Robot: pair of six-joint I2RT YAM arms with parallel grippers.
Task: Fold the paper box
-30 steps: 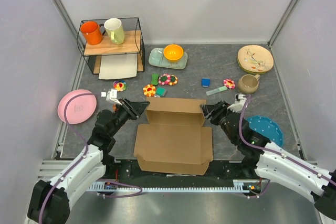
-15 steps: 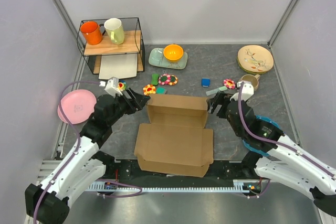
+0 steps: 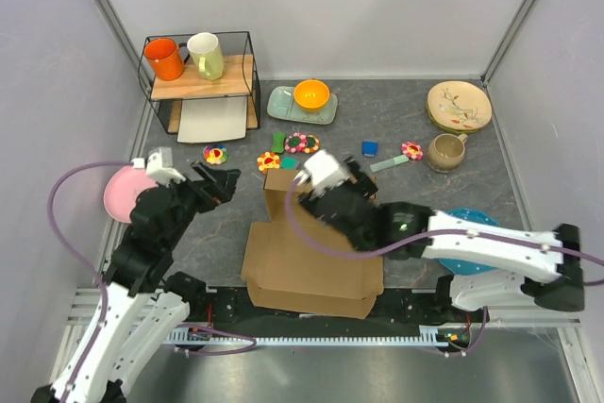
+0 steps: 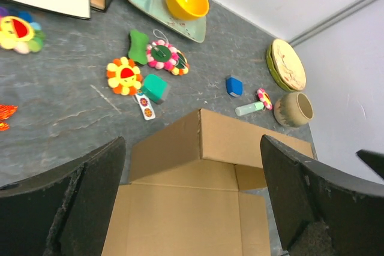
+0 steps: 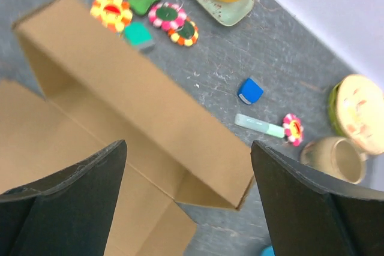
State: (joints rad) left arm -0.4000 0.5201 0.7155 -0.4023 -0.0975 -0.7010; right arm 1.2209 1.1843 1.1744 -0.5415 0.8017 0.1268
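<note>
The paper box (image 3: 311,257) lies at the middle of the grey surface (image 3: 406,125), close to the near edge, between the two arms. Its broad base panel lies flat, a flap reaches the near edge, and the long far wall stands upright with short flaps bent at its ends.

The left gripper (image 3: 219,186) hangs just left of the box's far-left corner, apart from the cardboard. Its jaws are spread wide and hold nothing; in the left wrist view both dark fingers (image 4: 84,196) frame the upright wall from a distance.

The right gripper (image 3: 342,197) reaches in from the right, over the right half of the far wall. Its jaws also stand wide apart and empty. In the blurred right wrist view the fingers (image 5: 66,196) sit on either side of the wall, and no contact with it shows.

Beyond the box lie small flower-shaped toys (image 3: 302,143), a blue block (image 3: 370,148) and an orange bowl (image 3: 311,94) on a pale green tray (image 3: 281,109). A pink plate (image 3: 125,197) sits at the left, a beige mug (image 3: 445,150) and a cream plate (image 3: 459,106) at the far right. A wire shelf (image 3: 250,63) at the far left carries two mugs, and a white sheet (image 3: 209,122) lies beneath it.
</note>
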